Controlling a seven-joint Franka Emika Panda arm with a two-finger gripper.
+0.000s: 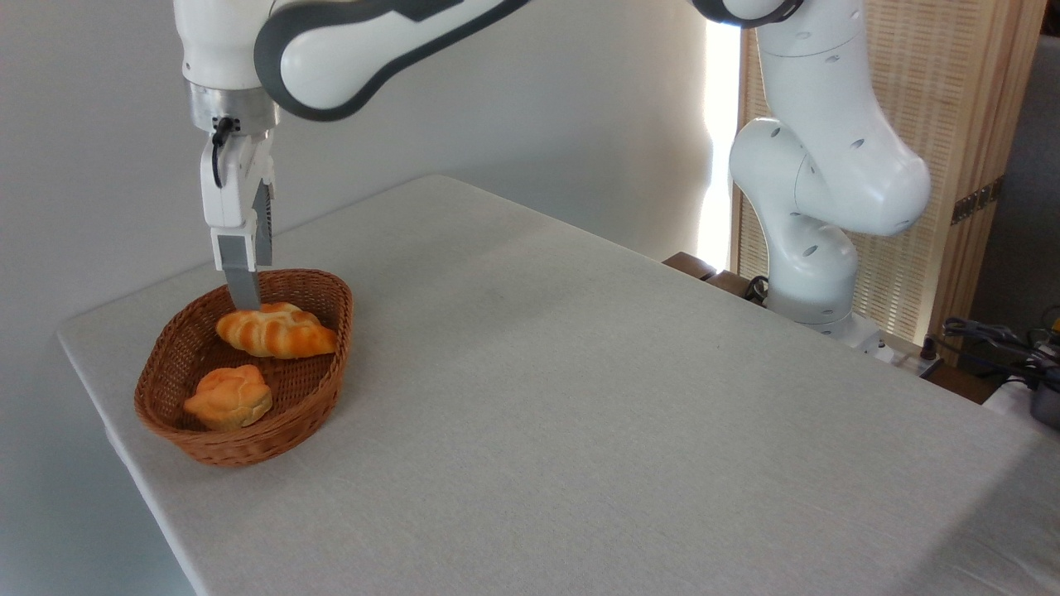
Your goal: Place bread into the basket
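The bread point(277, 330), a long braided golden-orange loaf, lies across the far half of the brown wicker basket point(157, 377) at the table's left end. My gripper point(255, 285) hangs straight down over the basket's back rim. Its fingers stand apart, with nothing held between them. The nearer grey finger point(242, 281) reaches down to the loaf's upper left end, and its tip is hidden behind the loaf. I cannot tell whether it touches the crust. The loaf rests on the basket floor.
A small round knotted orange bun point(229, 397) sits in the basket's near half. The grey-clothed table point(580, 372) stretches to the right. My arm's white base point(816, 273) stands at the far right edge, with cables and a wooden screen behind it.
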